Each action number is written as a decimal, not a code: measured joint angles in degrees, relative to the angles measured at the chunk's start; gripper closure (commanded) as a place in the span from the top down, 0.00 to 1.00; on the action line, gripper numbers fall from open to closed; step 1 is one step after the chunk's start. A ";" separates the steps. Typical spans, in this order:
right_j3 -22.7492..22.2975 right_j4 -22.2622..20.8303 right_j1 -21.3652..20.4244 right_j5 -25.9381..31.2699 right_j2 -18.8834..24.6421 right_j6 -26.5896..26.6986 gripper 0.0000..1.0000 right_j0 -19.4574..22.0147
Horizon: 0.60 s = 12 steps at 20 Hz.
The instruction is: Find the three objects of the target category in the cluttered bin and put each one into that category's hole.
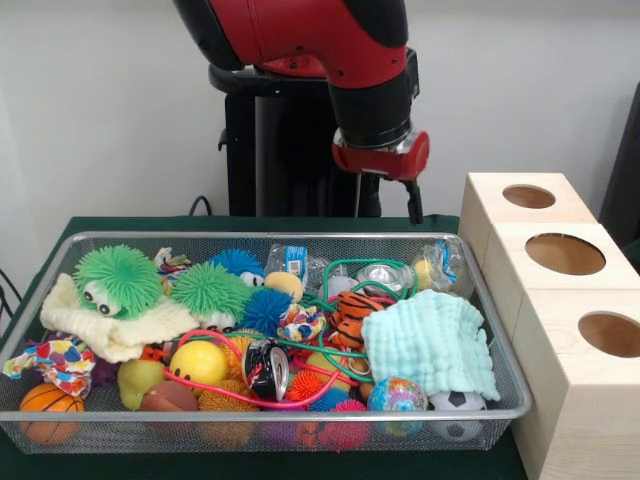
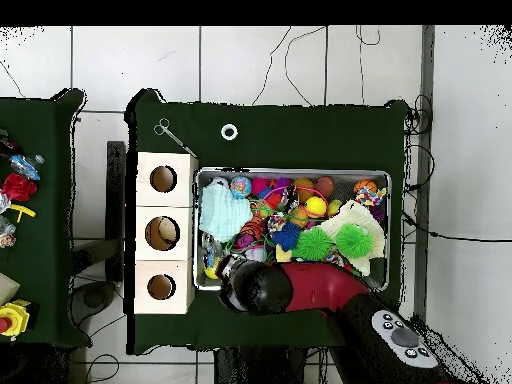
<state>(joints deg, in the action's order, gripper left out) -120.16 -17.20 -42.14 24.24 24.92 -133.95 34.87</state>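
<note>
Bin (image 1: 505, 340) full of toys. Holes (image 1: 565, 253) look empty. Fingers (image 1: 385, 205) apart, holding nothing. All sorting left.

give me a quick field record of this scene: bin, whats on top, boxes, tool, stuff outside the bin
bin: wire mesh bin on green table cover, full of toys
top items: mint green cloth, two green spiky balls, cream cloth, yellow ball, small basketball
boxes: three wooden boxes beside the bin, one round hole each
tool: tool above the bin's back edge, holding nothing; open
outside bin: white ring and a metal implement on the cover
</note>
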 measured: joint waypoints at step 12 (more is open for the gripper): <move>0.11 3.66 7.82 -22.08 -18.30 -0.15 1.00 -9.71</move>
<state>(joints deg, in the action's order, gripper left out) -120.05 -13.55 -34.32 2.15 6.63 -134.11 25.15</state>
